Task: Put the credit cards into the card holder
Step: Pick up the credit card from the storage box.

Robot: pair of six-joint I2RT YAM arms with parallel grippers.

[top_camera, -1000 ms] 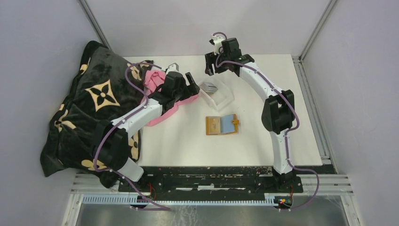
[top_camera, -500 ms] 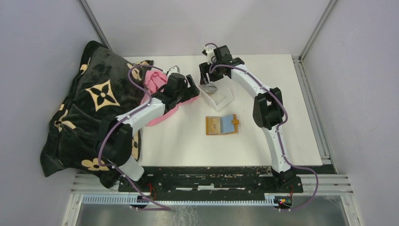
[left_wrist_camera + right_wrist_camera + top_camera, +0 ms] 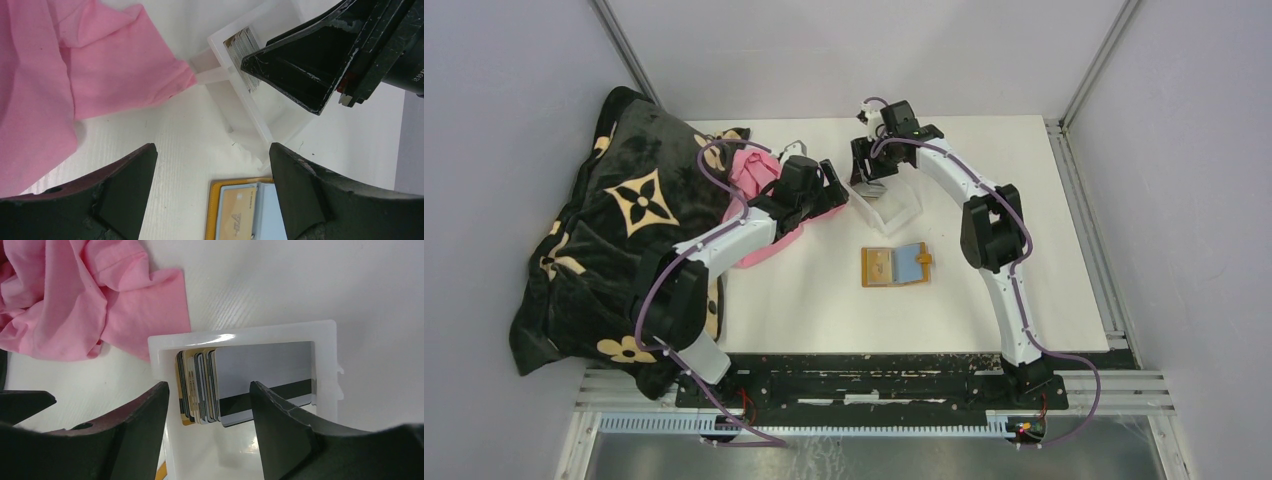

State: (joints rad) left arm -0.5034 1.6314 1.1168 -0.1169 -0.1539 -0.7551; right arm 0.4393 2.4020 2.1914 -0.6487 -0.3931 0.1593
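Right hand [image 3: 207,390]: fingers spread wide, gripping nothing. It hangs over the stack of thin grey and dark plastic credit cards [image 3: 265,372], which lie fanned out below its fingers.
Tray: clear rectangular plastic tray [image 3: 240,332] around the cards, directly below that hand.
Left hand [image 3: 211,150]: wide open and empty, with a crumpled pink cloth [image 3: 75,75] to its left and the tray ahead.
Card holder: flat orange-tan leather-like card holder [image 3: 896,266], lying open on the white bench [image 3: 824,300], nearer the bases than both hands.
Hidden: the number of cards is unclear. From above the right hand covers them. The card holder is cut off in the left wrist view.
Change: a second ago the right hand hovered beyond the tray; now it is over it. The card holder has not moved.
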